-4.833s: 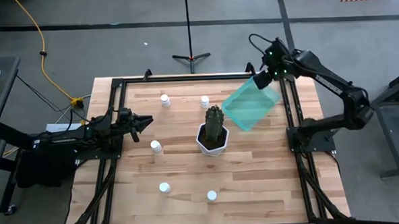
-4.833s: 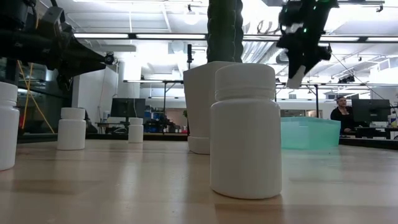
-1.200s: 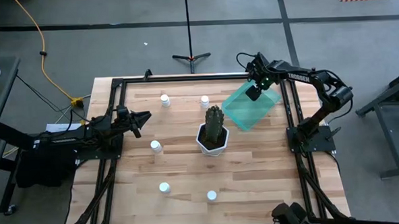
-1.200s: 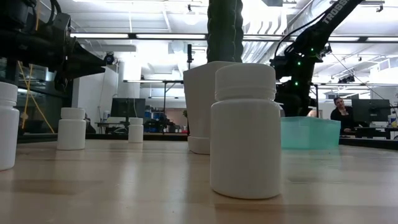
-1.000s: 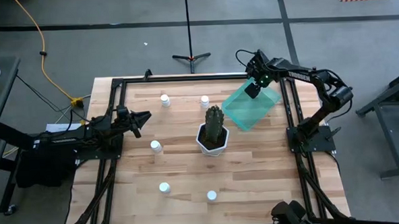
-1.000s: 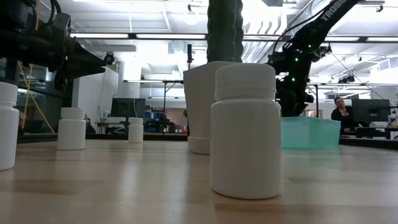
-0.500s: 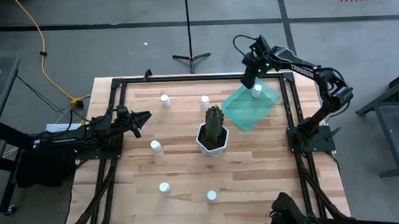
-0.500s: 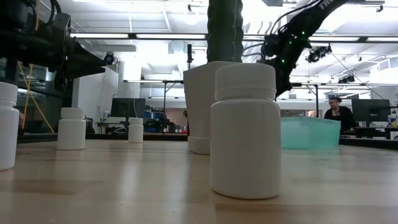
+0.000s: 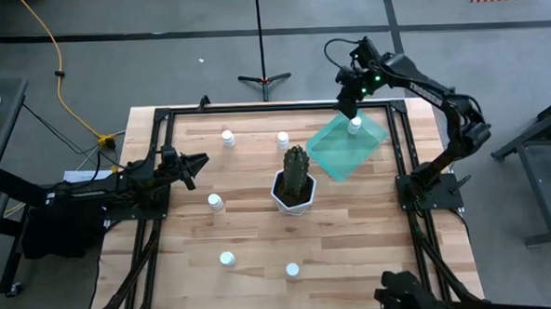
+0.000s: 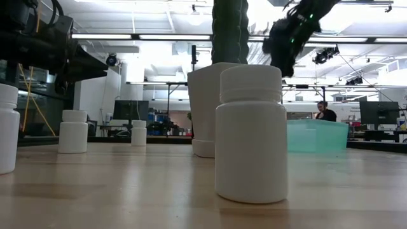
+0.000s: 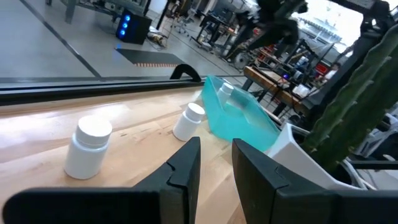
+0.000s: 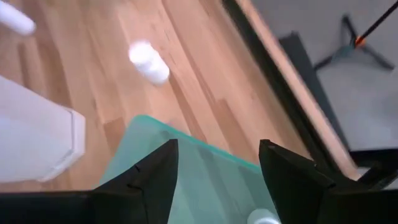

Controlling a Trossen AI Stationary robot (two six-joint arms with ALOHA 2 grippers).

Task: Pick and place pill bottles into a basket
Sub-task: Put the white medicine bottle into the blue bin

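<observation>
- One pill bottle (image 9: 354, 124) stood in the basket (image 9: 336, 155), five on the table; right gripper (image 9: 347, 96) hovered above, fingers spread, empty
- Left gripper (image 9: 199, 163) waited at the table's left edge, fingers slightly parted
- Next likely called for reaching the nearest bottle (image 9: 282, 139) beside the cactus pot (image 9: 294, 193)

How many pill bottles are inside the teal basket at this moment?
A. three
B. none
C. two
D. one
D: in the high view a single white pill bottle stands in the far corner of the teal basket, just below the right gripper, which is open and empty; the other bottles stand on the table.
</observation>
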